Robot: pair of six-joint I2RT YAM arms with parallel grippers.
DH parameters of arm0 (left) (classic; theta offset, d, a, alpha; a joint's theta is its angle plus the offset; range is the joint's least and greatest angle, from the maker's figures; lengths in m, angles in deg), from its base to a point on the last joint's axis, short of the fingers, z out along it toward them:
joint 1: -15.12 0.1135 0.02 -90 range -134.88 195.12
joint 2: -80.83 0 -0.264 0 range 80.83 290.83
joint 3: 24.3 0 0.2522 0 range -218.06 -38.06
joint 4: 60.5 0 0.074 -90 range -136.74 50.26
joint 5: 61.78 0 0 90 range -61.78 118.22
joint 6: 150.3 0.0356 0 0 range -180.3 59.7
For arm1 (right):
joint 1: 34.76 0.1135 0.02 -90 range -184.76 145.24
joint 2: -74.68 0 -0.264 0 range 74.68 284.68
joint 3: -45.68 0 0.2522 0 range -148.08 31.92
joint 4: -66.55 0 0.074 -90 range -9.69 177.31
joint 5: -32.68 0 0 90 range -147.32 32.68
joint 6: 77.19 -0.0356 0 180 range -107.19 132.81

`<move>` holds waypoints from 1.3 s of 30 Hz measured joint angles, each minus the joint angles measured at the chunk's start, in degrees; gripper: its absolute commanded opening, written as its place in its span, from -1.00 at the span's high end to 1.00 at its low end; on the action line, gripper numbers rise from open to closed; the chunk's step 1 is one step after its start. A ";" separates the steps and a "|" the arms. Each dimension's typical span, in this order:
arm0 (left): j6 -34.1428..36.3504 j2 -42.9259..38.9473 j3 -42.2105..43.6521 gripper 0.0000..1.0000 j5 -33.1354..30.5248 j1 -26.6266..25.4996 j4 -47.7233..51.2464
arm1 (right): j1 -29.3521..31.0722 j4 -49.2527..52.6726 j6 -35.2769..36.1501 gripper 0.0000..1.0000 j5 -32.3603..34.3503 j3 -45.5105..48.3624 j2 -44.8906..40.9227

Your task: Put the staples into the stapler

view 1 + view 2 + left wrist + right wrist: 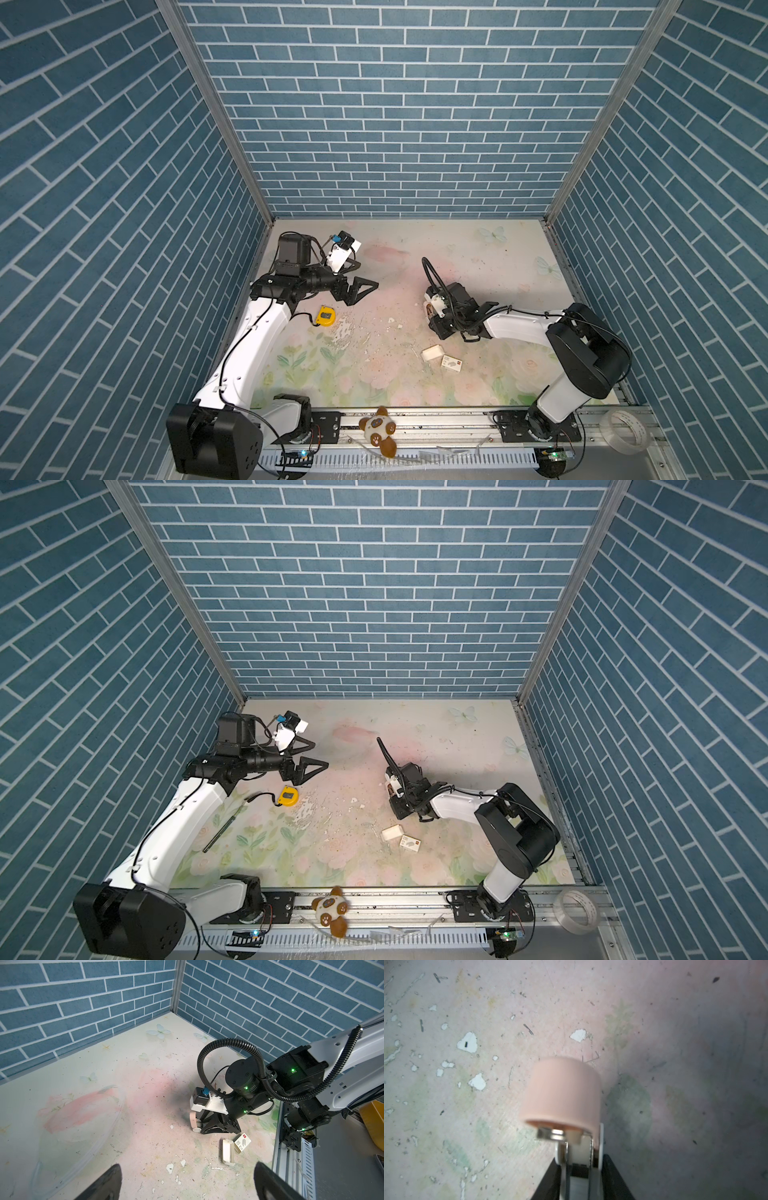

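The stapler [562, 1093], peach-pink on a white body with a metal channel, is held just above the mat right of centre, also seen in a top view [430, 307] and the left wrist view [194, 1121]. My right gripper [581, 1159] [436, 320] is shut on it, a black finger on each side. The staples' white tray [432, 353] [228, 1152] and printed sleeve [451, 362] [242, 1142] lie on the mat just in front of that gripper; no strip shows in the tray. My left gripper [365, 274] [188, 1167] hangs open and empty at the back left.
A yellow tape measure [325, 316] lies under the left forearm, with a dark rod [220, 831] beside it. Loose staples and white flakes litter the mat's middle. A plush toy [379, 428] and a clear tape roll [625, 432] sit on the front rail. Blue brick walls enclose three sides.
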 measured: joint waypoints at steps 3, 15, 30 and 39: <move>-0.35 -0.09 0.07 -0.99 0.04 0.72 -0.02 | 0.63 -0.35 0.50 0.47 0.44 -0.63 0.66; -0.76 -0.87 0.07 -0.99 0.15 3.21 -0.42 | 7.67 0.63 4.24 0.30 0.92 -6.27 5.25; 1.86 1.55 -4.74 -0.96 -4.20 2.80 3.02 | 8.63 3.34 0.28 0.15 2.01 -3.87 -4.70; 13.62 12.79 -13.14 -0.77 -8.04 -4.94 11.93 | 7.58 7.41 -15.91 0.69 -0.70 1.18 -12.76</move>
